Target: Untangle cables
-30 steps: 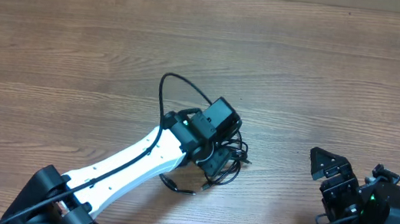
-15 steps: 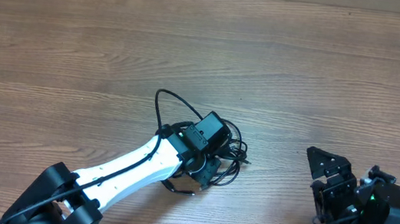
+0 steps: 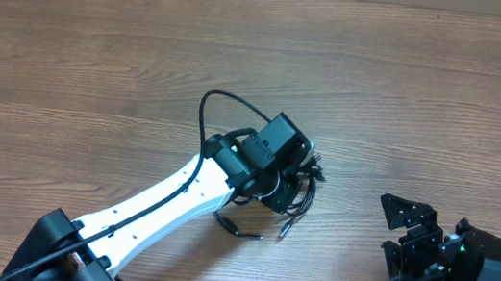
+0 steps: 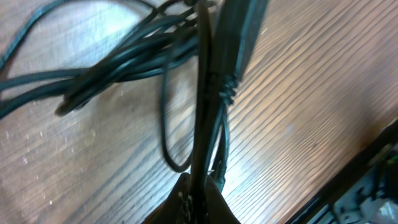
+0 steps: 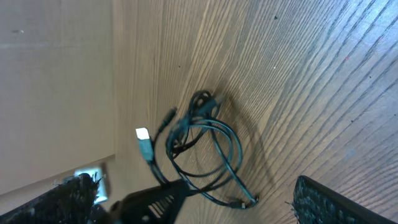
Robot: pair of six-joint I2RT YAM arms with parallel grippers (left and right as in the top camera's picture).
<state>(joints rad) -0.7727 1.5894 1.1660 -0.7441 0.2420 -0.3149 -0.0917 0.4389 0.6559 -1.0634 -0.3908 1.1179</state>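
The cables (image 3: 298, 197) lie just right of centre on the wooden table (image 3: 96, 62) in the overhead view, bunched into a small dark tangle under and beside the left gripper (image 3: 284, 179). The bundle's long axis runs from the upper right near the gripper down toward the lower edge of the frame. One strand ends in a small plug (image 3: 286, 227) pointing downward, and another curls into a loose hook (image 3: 229, 227) at the lower left. The left gripper's jaws are closed on the cables. In the left wrist view the strands (image 4: 202, 106) rise almost vertically from between the fingers (image 4: 186, 200) at the bottom centre. A ribbed plug collar (image 4: 227, 87) leans toward the upper right. In the right wrist view the tangle (image 5: 208, 140) sits at the centre. A pale-tipped plug (image 5: 143, 134) sticks out to its left, and any marking on it is too small to read. The right gripper (image 3: 407, 217) sits at the lower right, well apart from the cables, its jaws spread wide with nothing between them. One of its fingers (image 5: 323, 200) shows in the bottom right corner.
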